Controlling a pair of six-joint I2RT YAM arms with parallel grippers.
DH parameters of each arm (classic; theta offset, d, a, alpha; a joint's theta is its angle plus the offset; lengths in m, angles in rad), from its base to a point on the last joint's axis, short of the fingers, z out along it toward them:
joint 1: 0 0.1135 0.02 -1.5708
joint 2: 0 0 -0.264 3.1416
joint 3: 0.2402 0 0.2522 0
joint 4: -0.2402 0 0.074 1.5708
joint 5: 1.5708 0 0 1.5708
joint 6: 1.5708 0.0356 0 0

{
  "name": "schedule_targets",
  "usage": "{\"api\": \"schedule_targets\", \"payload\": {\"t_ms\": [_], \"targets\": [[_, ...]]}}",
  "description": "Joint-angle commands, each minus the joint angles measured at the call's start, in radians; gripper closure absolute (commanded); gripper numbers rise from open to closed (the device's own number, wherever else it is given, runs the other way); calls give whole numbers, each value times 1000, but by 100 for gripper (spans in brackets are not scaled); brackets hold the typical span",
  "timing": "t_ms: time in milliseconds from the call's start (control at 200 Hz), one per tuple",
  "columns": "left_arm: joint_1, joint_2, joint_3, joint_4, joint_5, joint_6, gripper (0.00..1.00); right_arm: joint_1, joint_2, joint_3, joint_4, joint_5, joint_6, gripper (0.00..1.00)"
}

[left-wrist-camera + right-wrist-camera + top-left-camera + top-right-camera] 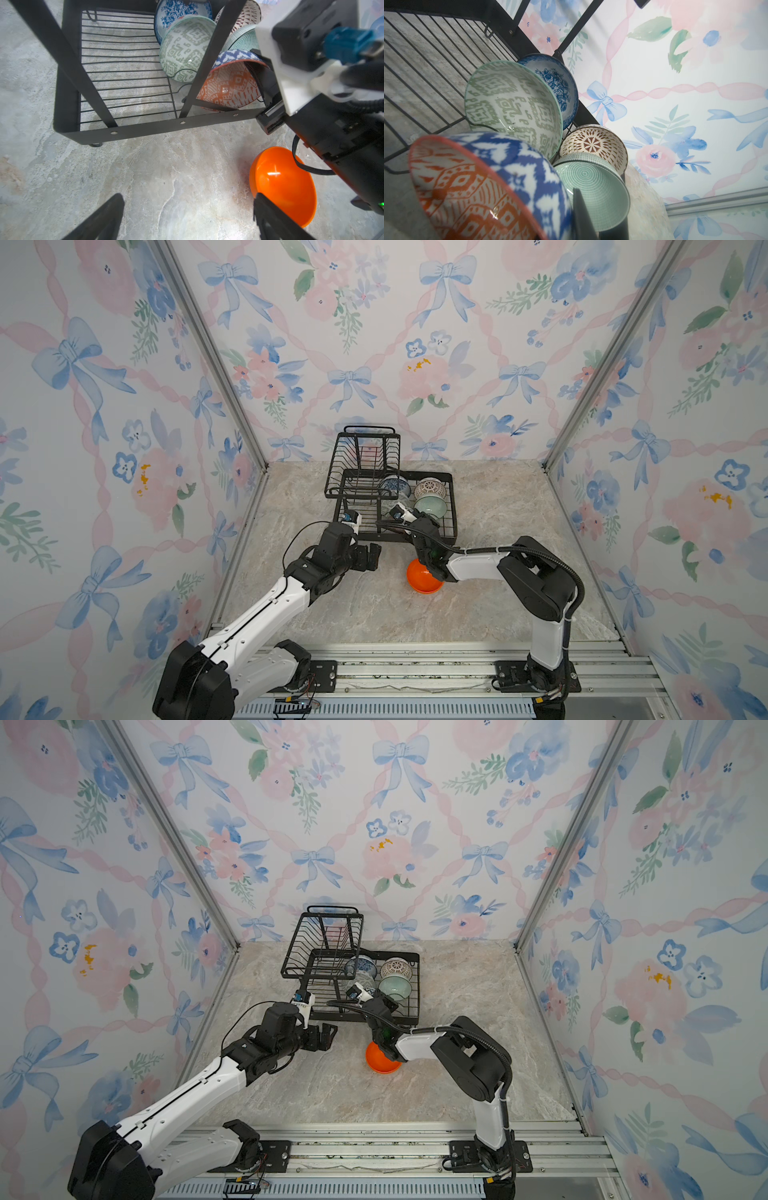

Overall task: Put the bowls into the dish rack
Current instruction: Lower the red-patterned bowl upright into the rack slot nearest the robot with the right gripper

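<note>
left gripper point(374, 558): jaws spread fully apart with nothing between them. It sits low over the table point(316, 614), just in front of the near left corner of the dish rack.
dish rack point(145, 127): black metal wire, two tiers. A small upper basket is at the left, and a wider slotted lower tray extends to the right. It stands at the back of the table.
blue-white floral bowl point(556, 83): in the lower tray, rearmost of the left row, well behind the right gripper. It stands on edge. Blue roses on white.
grey-green patterned bowl point(508, 99): directly in front of the floral bowl, tilted on edge. Grey-green geometric print on a pale glaze.
orange-white geometric bowl point(228, 87): at the front of the same row, over the tray just behind the front rail, tilted on edge. Orange-and-white diamonds inside, blue-and-white outside, red rim. Whether it rests on the wires cannot be told.
right gripper point(256, 64): closed onto the rim of the orange-white geometric bowl, one finger inside and one outside.
white-brown lattice bowl point(593, 143): right row, rear. Brown lattice on white.
pale mint bowl point(591, 180): right row, in front of the lattice bowl, just beside the right gripper. Fine concentric rings.
plain orange bowl point(419, 578): outside the rack, upright on the table in front of it. It lies partly under the right arm, near the left gripper on that gripper's right, not touching it. Glossy, unpatterned.
</note>
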Motion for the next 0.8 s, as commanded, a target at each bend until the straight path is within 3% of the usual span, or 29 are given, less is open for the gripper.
{"api": "schedule_targets", "payload": {"t_ms": [0,245,795], "targets": [[7,-12,-14,5,16,-4,2,7,18,0,157,-27,-59,100],[7,-16,-16,4,20,-5,2,11,63,37,196,-69,-131,100],[7,-32,-28,5,30,-11,2,-8,140,136,194,-119,-172,100]]}}
